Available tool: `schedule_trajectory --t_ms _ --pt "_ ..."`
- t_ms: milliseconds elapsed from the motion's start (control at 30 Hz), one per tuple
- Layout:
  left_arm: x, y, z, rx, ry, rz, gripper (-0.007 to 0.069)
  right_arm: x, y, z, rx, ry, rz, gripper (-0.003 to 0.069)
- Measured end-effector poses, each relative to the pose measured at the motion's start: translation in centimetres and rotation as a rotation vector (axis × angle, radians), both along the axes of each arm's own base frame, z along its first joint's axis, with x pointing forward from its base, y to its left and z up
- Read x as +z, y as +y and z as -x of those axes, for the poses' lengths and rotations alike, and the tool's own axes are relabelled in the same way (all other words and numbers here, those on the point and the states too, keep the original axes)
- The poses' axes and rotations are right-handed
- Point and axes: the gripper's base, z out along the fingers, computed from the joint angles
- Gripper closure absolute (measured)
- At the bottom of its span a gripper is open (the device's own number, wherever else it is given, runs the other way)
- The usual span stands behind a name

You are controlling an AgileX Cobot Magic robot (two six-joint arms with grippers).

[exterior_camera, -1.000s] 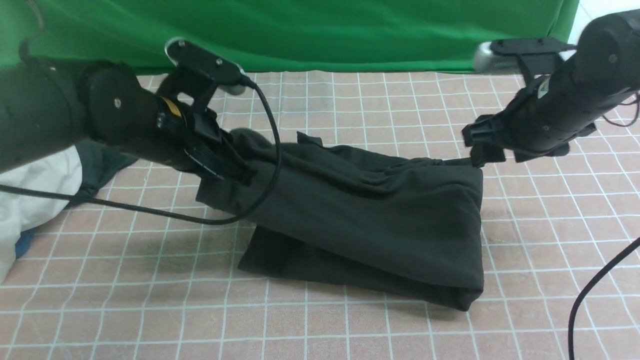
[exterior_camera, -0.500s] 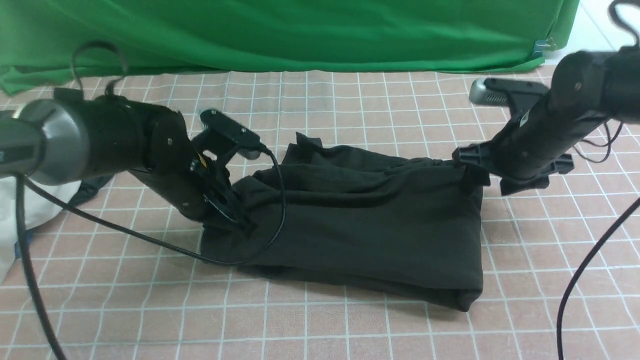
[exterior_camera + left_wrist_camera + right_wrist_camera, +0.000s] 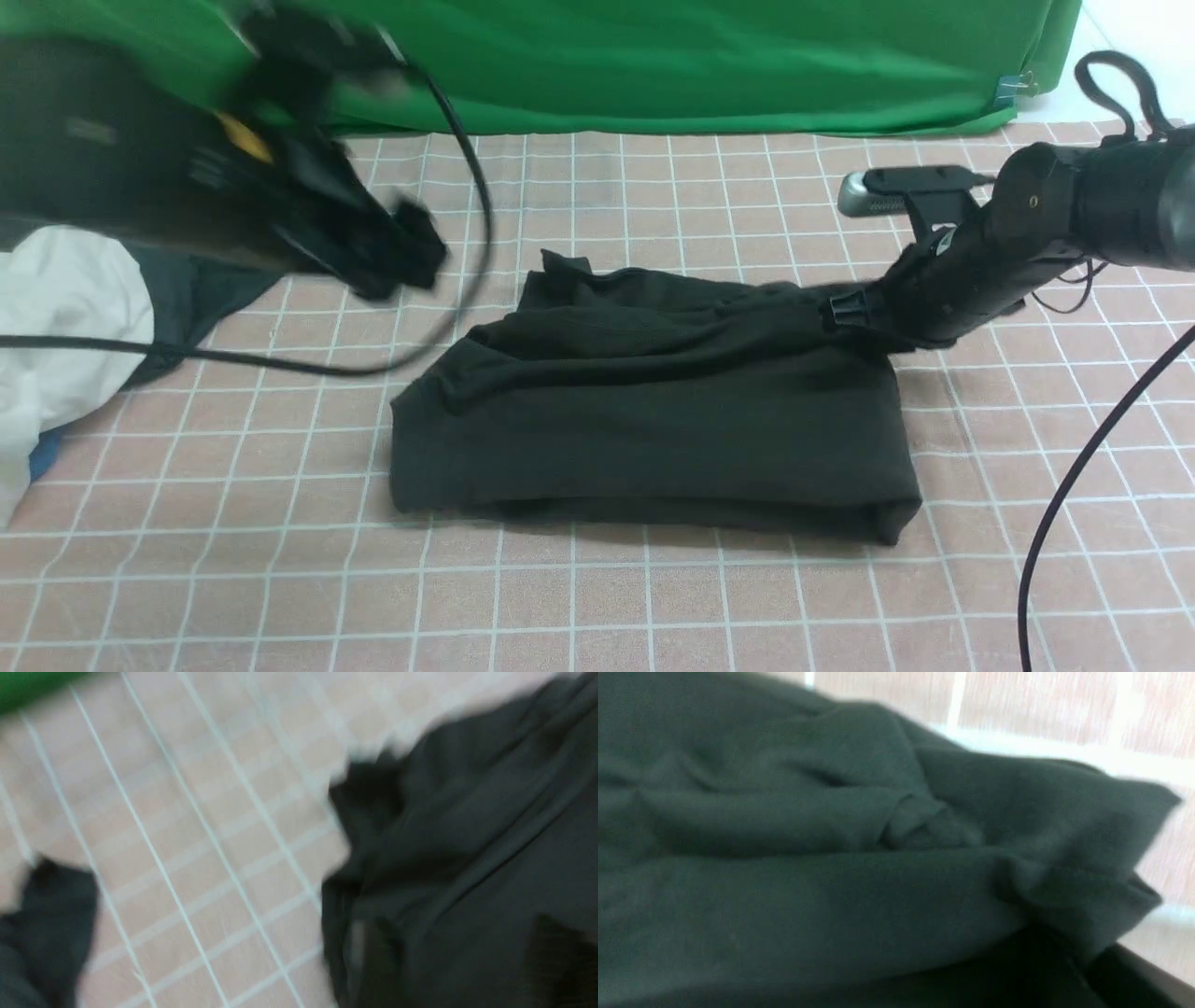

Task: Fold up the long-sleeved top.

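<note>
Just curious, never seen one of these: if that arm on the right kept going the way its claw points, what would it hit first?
The right gripper already sits at the folded black knit top, seemingly pinching its far right corner; going on, it would push further into that cloth.

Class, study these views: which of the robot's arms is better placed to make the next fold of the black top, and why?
Probably the right. The right gripper sits at the black top's far right corner, apparently pinching it, while the left gripper is blurred, raised clear of the cloth.

Pink tiled surface (image 3: 653, 607) with white grid lines; green cloth backdrop (image 3: 700, 56) behind.
</note>
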Motion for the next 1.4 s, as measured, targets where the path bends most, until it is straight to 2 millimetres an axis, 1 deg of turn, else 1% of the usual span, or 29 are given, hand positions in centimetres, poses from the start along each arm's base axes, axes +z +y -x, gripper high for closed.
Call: schedule_trajectory --t_ms 100,133,167,200,233,267,333,433,467,500,533,567,600,667,733,767,800,833,867,900,933,1000,1033,1067,1133,1167,1200,1233,1400 --pt "3.5 1.1 3.9 -0.010 -0.141 0.030 0.0497 0.1 0.0 -0.7 0.006 -0.080 0.005 0.0580" --pt "3.6 1.1 4.2 -0.012 -0.150 0.029 0.0519 0.1 0.0 -0.8 0.006 -0.089 0.005 0.0578" --pt "4.5 1.8 6.4 -0.022 -0.215 0.030 0.0571 0.3 0.0 -1.0 0.006 -0.116 0.006 0.0552" --pt "4.6 2.0 7.0 -0.023 -0.231 0.032 0.0585 0.3 0.0 -1.0 0.007 -0.120 0.006 0.0541" --pt "4.9 2.7 9.5 -0.024 -0.303 0.044 0.0603 0.4 0.0 -1.0 0.008 -0.129 0.006 0.0460" --pt "4.9 2.7 9.5 -0.024 -0.303 0.044 0.0604 0.5 0.0 -1.0 0.007 -0.130 0.006 0.0449" --pt "4.4 3.6 12.5 -0.016 -0.386 0.066 0.0606 1.1 -0.1 -0.9 0.012 -0.130 0.006 0.0284" --pt "2.6 4.6 15.8 -0.004 -0.483 0.097 0.0606 3.1 -0.1 0.0 0.033 -0.119 0.007 0.0144" --pt "1.9 4.8 16.6 0.000 -0.507 0.110 0.0606 4.3 -0.1 0.4 0.045 -0.116 0.008 0.0143" --pt "1.9 4.8 16.6 0.000 -0.511 0.111 0.0606 4.7 -0.2 0.6 0.047 -0.114 0.007 0.0146" --pt "0.9 5.1 17.7 0.005 -0.534 0.132 0.0606 6.4 -0.3 1.4 0.062 -0.114 0.007 0.0181" --pt "0.4 5.2 18.0 0.006 -0.539 0.139 0.0606 7.3 -0.3 1.9 0.067 -0.116 0.006 0.0211" --pt "-0.5 5.4 18.8 0.010 -0.549 0.164 0.0606 9.4 -0.5 3.3 0.081 -0.124 0.005 0.0300" --pt "-1.8 5.6 19.7 0.012 -0.559 0.181 0.0606 12.1 -1.0 5.8 0.092 -0.141 0.000 0.0456" --pt "-2.7 5.9 20.5 0.012 -0.579 0.179 0.0606 14.4 -1.6 9.2 0.092 -0.172 -0.009 0.0568" --pt "-2.9 6.0 20.9 0.011 -0.600 0.175 0.0606 15.7 -2.0 11.2 0.088 -0.202 -0.018 0.0601" --pt "-3.0 6.1 21.1 0.011 -0.606 0.174 0.0606 15.6 -2.1 11.6 0.087 -0.197 -0.018 0.0605" --pt "-3.1 6.2 21.3 0.011 -0.624 0.169 0.0606 16.1 -2.4 13.1 0.081 -0.209 -0.024 0.0618" --pt "-3.2 6.3 21.7 0.013 -0.654 0.169 0.0606 17.0 -2.9 15.9 0.072 -0.242 -0.037 0.0625" --pt "-3.2 6.3 21.7 0.013 -0.656 0.168 0.0606 16.7 -3.0 16.3 0.070 -0.231 -0.037 0.0626" --pt "-3.3 6.4 21.9 0.014 -0.666 0.169 0.0606 16.7 -3.5 19.1 0.059 -0.240 -0.048 0.0626" --pt "-3.7 6.4 21.9 0.014 -0.662 0.165 0.0606 16.5 -4.1 22.6 0.049 -0.254 -0.063 0.0626" --pt "-3.8 6.4 21.9 0.014 -0.659 0.164 0.0606 16.2 -4.2 22.7 0.048 -0.241 -0.062 0.0626" --pt "-4.1 6.4 21.8 0.014 -0.650 0.162 0.0606 16.0 -4.5 24.7 0.046 -0.258 -0.068 0.0626" --pt "-4.6 6.3 21.7 0.011 -0.628 0.155 0.0606 15.4 -5.0 27.0 0.034 -0.279 -0.082 0.0624" --pt "-4.6 6.3 21.7 0.011 -0.628 0.155 0.0606 15.3 -5.0 27.2 0.034 -0.284 -0.083 0.0624" --pt "-4.8 6.3 21.7 0.009 -0.611 0.150 0.0606 15.3 -5.3 28.7 0.023 -0.343 -0.100 0.0617" --pt "-4.9 6.3 21.7 0.008 -0.604 0.148 0.0606 15.4 -5.5 29.3 0.010 -0.384 -0.114 0.0613" --pt "-5.0 6.3 21.7 0.007 -0.598 0.146 0.0606 15.7 -5.8 30.1 -0.041 -0.584 -0.171 0.0583"
